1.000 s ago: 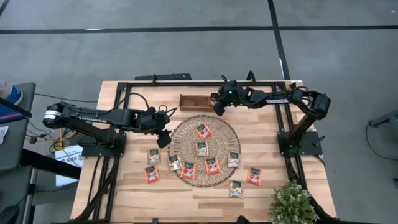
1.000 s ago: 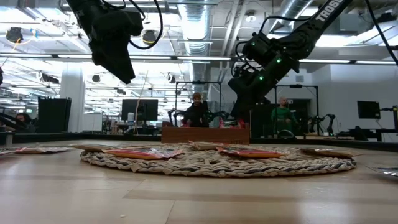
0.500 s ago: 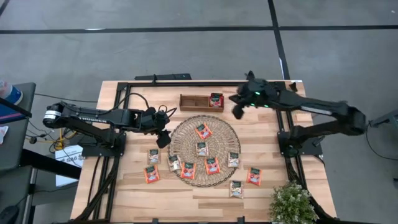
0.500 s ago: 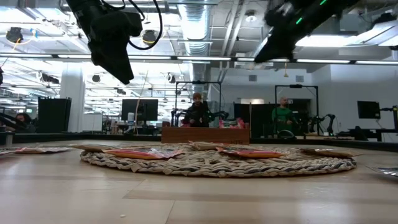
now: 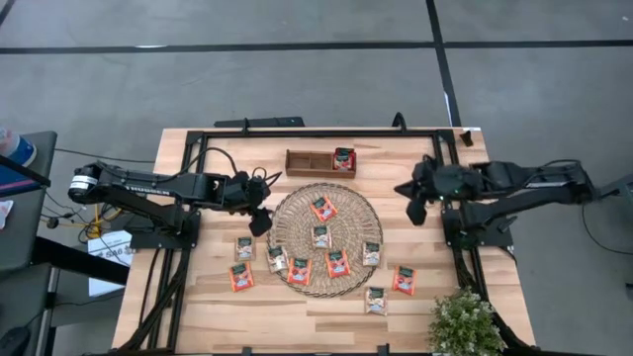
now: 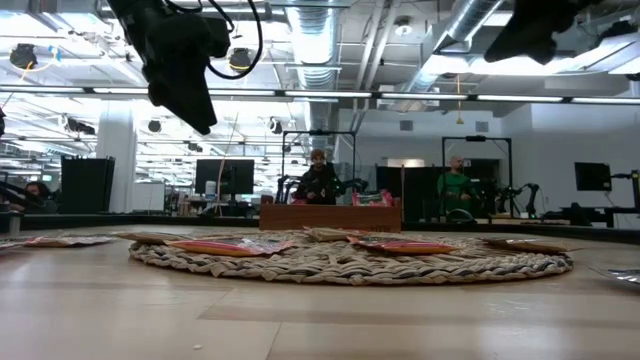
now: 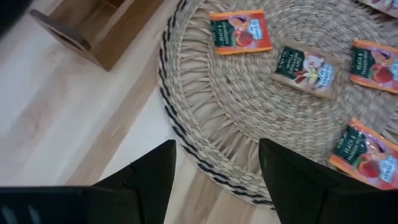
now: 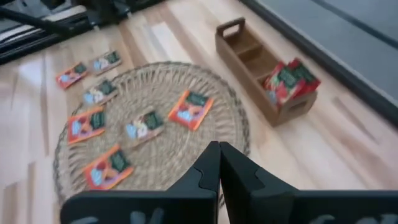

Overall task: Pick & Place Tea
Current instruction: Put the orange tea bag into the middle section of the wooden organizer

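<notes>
Several tea sachets, red and pale, lie flat on the round woven mat (image 5: pixel 325 238); three are red (image 5: pixel 323 209) and three pale (image 5: pixel 320 236). More lie on the table to the mat's left (image 5: pixel 240 278) and near right (image 5: pixel 404 280). Two red sachets stand in the right compartment of the wooden tray (image 5: pixel 309 160) at the far side. My left gripper (image 7: pixel 214 180) hangs open over the mat's left edge, nothing between its fingers. My right gripper (image 8: pixel 219 167) is shut and empty, raised to the right of the mat (image 5: pixel 415 211).
A potted plant (image 5: pixel 465 321) stands at the near right corner. Dark frame rails (image 5: pixel 316 134) run along the table's far edge and sides, with the arm bases (image 5: pixel 478 229) on them. Bare wood shows between mat and right base. People stand in the room behind (image 6: pixel 318 180).
My right gripper, shut throughout, has drawn away from above the tray's right compartment toward the table's right edge, rising as it went. The red sachets in that compartment, covered by the gripper a second ago, now show. My left gripper has kept still.
</notes>
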Motion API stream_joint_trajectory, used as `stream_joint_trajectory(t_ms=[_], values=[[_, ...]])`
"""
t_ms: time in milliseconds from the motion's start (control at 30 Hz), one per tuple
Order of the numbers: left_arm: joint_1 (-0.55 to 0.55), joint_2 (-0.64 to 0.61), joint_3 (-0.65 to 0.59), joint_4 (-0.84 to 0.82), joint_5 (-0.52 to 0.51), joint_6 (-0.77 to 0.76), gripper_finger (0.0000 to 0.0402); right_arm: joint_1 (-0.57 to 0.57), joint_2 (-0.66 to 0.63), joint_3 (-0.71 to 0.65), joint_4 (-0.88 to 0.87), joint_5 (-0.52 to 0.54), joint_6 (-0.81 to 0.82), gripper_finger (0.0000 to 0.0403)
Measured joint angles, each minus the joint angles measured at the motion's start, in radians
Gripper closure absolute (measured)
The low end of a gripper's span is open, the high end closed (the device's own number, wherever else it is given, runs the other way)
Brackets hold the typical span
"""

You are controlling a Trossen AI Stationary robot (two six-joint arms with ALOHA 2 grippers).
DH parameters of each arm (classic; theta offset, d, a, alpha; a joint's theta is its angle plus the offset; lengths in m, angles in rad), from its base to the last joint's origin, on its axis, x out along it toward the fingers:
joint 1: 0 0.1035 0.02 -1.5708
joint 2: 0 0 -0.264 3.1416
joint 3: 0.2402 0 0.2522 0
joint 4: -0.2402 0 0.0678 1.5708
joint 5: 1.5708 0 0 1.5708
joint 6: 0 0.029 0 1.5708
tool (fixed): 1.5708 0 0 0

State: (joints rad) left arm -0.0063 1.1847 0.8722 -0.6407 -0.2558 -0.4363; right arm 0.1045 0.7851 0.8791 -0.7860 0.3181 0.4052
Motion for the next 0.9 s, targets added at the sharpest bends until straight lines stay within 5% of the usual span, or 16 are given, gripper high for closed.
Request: stream_joint_trajectory(t_ms=[333, 600, 900], values=[[0.0, 0.0, 0.0, 0.0, 0.068, -0.109, 0.0179, 0.298, -0.013, -0.107, -0.04, 0.232, 0.243, 0.0403], [0.0, 0.0, 0.0, 0.0, 0.064, -0.115, 0.0179, 0.439, -0.012, -0.217, -0.05, 0.047, 0.44, 0.0403], [0.0, 0.0, 0.0, 0.0, 0.056, -0.119, 0.0179, 0.432, 0.069, -0.219, -0.074, -0.144, 0.462, 0.0403]])
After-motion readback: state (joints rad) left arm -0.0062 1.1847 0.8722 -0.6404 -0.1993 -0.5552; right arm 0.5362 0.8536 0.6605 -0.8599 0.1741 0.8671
